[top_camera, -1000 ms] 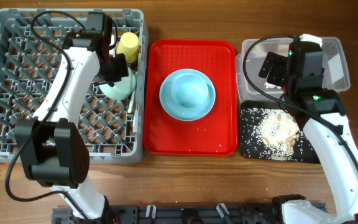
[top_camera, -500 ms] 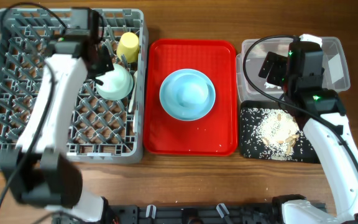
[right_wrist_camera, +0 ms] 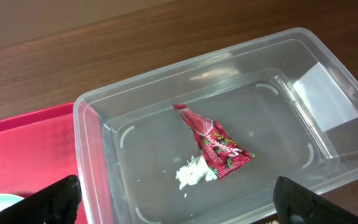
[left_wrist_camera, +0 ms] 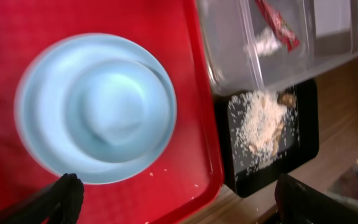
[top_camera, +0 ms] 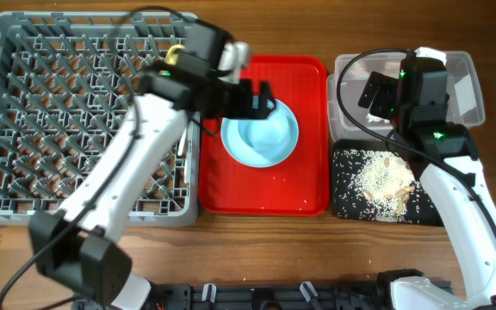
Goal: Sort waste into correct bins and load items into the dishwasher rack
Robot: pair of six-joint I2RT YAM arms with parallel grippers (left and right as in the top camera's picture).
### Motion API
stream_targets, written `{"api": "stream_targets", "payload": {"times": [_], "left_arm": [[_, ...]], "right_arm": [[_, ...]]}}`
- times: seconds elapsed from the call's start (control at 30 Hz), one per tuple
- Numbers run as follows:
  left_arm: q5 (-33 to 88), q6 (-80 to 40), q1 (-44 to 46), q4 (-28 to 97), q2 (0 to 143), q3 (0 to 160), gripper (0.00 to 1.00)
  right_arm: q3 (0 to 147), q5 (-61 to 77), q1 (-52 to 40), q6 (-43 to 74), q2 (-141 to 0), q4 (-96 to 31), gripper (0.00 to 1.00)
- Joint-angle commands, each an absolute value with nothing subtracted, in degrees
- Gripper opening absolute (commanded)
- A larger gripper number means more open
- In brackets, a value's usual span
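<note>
The pale blue plate lies under a bowl on the red tray. My left gripper hovers open over the plate's far left edge, holding nothing. In the left wrist view the plate fills the upper left, and the left gripper spans the tray's rim. My right gripper hangs open above the clear tub. The red wrapper and white tissue lie inside the tub, below my right gripper. Rice scraps sit in the black tray. The yellow cup peeks out in the grey rack.
My left arm crosses the rack's right side and hides what stands beneath it. The red tray sits between the rack and the two bins. A few rice grains dot the red tray near the plate. Bare wooden table runs along the front.
My left arm has swung right from the rack to above the blue plate, its jaws now open. The mint bowl it was at is hidden under the arm. The right arm has not moved.
</note>
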State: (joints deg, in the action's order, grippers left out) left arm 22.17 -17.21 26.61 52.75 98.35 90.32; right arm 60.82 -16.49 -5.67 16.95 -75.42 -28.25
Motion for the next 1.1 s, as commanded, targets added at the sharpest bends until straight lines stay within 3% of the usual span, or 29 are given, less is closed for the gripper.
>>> {"api": "stream_targets", "payload": {"times": [0.0,0.03,0.07,0.1,0.13,0.57,0.83,1.07], "left_arm": [[22.85,-16.93,31.46,52.21,102.48,89.84,0.51],[22.0,-16.95,32.36,52.05,103.44,89.84,0.36],[20.84,-16.97,33.26,52.03,104.36,89.84,0.33],[18.7,-16.99,34.63,52.01,105.84,89.84,0.22],[17.82,-16.99,35.51,51.96,106.69,89.84,0.19],[-6.09,-16.99,44.91,41.12,115.22,89.84,0.12],[-11.81,-16.99,44.29,39.55,118.28,89.84,0.22],[-11.57,-17.43,44.29,39.46,118.32,89.84,0.15]], "right_arm": [[61.54,-15.97,-5.39,16.53,-75.96,-28.14,1.0],[61.54,-15.97,-5.39,16.51,-75.96,-28.14,1.0],[61.54,-15.97,-5.39,16.53,-75.96,-28.14,1.0],[61.54,-15.97,-5.39,16.51,-75.96,-28.14,1.0],[61.54,-15.97,-5.39,16.51,-75.96,-28.14,1.0],[61.54,-15.97,-5.39,16.51,-75.96,-28.14,1.0],[61.54,-15.97,-5.39,16.53,-75.96,-28.16,1.0],[61.54,-15.97,-5.39,16.53,-75.96,-28.16,0.99]]}}
